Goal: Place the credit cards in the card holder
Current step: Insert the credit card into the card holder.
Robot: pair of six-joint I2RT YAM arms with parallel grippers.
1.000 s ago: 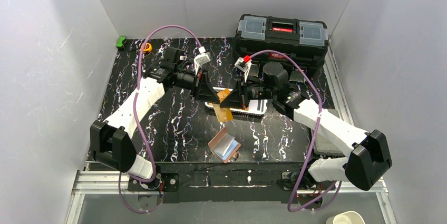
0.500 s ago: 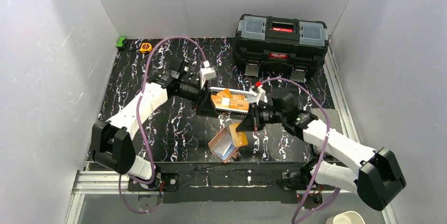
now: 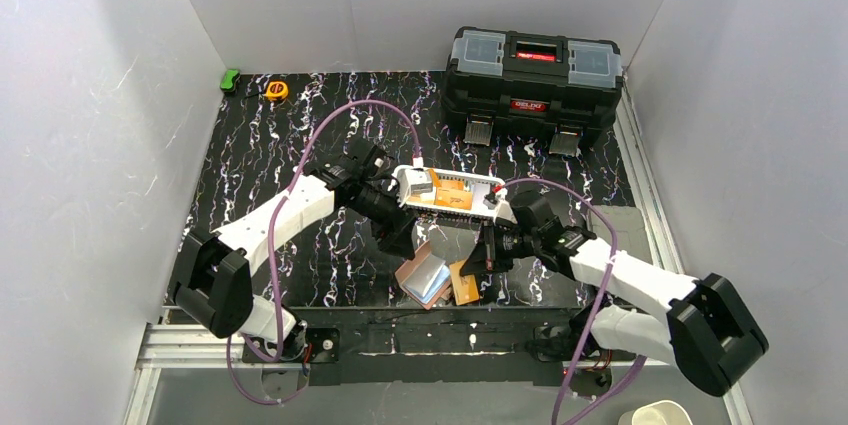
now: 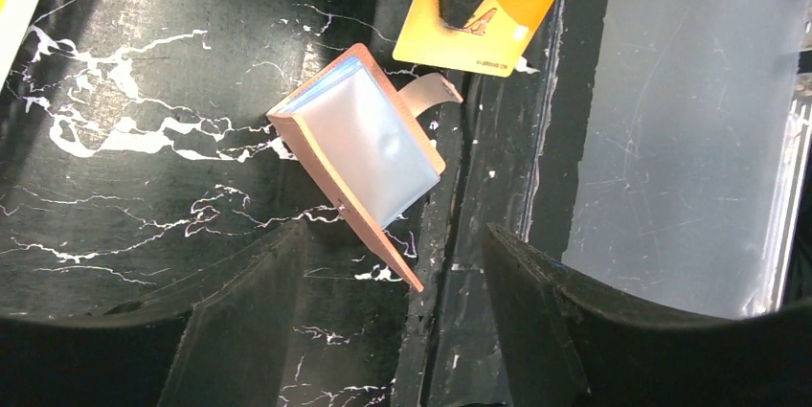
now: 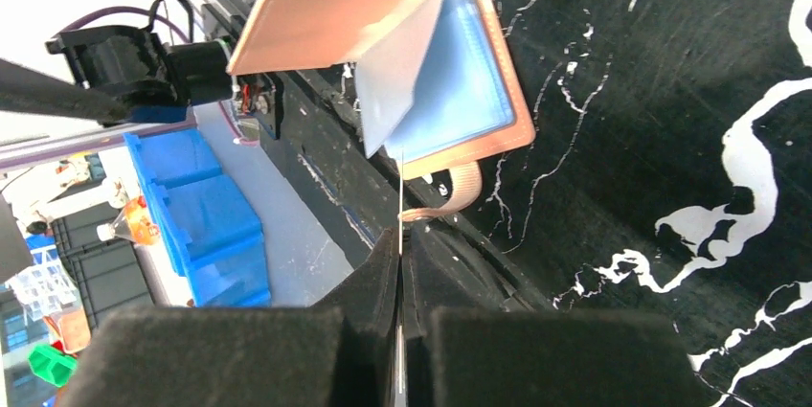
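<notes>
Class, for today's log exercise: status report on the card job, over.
Left gripper open, near card holder. Right gripper shut on orange card beside it. Nothing between them.

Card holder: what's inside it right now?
Pale blue-grey plastic sleeves show between the card holder covers. The orange card is outside it, pinched by the right gripper. The sleeves hide any cards already slotted.

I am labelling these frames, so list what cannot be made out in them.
Right wrist view: the orange card sits edge-on in the shut right pincer, face hidden.
Left wrist view: its print is too small; the top edge cuts off the right pincer.
Both wrist views: a pale flap covers the card holder's inside.
Top view: cards in the white basket, too small to count.
</notes>
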